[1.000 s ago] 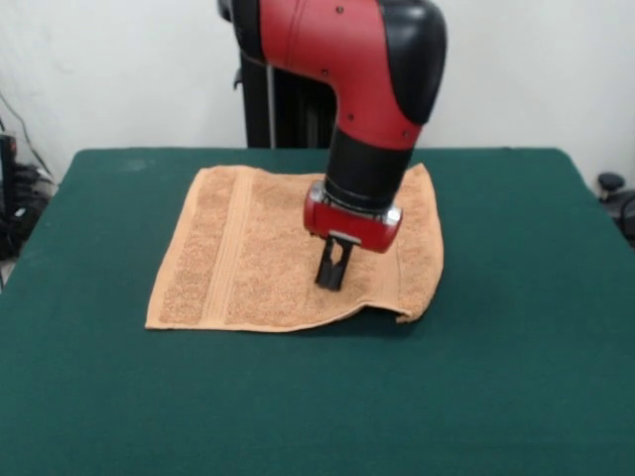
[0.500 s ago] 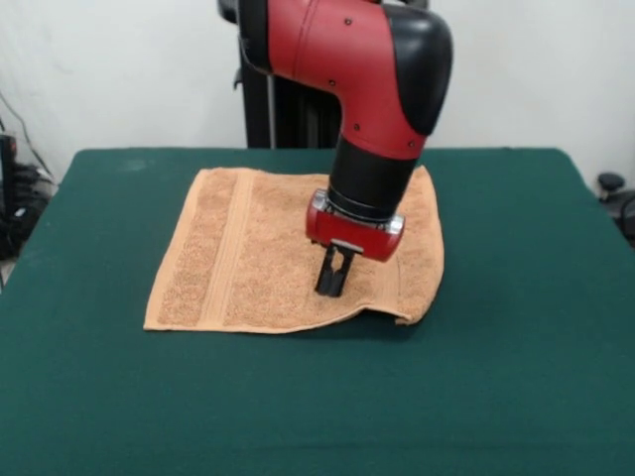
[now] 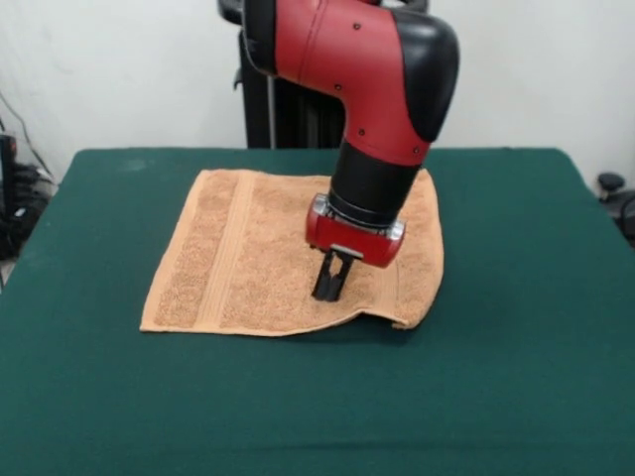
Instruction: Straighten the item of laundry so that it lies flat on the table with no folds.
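The tan-orange towel (image 3: 248,248) lies spread on the dark green table (image 3: 516,377), with woven bands near its left and right edges. Its near right corner (image 3: 409,319) curls up off the table, and the near edge beside it is raised in a low wave. My gripper (image 3: 328,294) points down at a slant near the towel's near right part. Its black fingers (image 3: 322,280) stand close together with their tips on the cloth, pinching it. The red and black arm hides part of the towel's far right side.
The robot's black pedestal (image 3: 288,109) stands at the table's far edge behind the towel. Cables and dark gear (image 3: 15,198) sit off the table's left side, and a dark object (image 3: 615,193) off its right side.
The gripper has slid a little toward the table's near edge with its tips on the towel. The towel has shifted slightly with it, and its near left corner has moved outward.
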`<state>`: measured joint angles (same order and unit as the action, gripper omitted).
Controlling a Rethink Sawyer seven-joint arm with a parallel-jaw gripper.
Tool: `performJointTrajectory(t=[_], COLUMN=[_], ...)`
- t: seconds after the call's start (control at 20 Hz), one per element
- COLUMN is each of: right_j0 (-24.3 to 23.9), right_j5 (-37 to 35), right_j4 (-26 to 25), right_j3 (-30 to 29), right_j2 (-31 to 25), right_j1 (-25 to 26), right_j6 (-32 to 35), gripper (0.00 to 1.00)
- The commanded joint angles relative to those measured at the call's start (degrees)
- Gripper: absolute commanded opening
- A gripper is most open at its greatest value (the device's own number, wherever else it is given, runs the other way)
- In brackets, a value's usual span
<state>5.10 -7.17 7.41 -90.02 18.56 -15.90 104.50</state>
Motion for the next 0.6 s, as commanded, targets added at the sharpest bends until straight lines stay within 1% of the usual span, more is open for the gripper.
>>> performJointTrajectory(t=[0.05,0.25,0.6], right_j0=[3.75,4.55,4.77], right_j5=[32.19,33.60,32.65], right_j4=[8.34,10.26,11.94], right_j3=[7.81,8.12,8.16], right_j2=[-3.51,-2.35,-1.01], right_j1=[16.04,17.07,17.55], right_j6=[18.09,17.02,12.37], gripper=[0.00,0.00,0.00])
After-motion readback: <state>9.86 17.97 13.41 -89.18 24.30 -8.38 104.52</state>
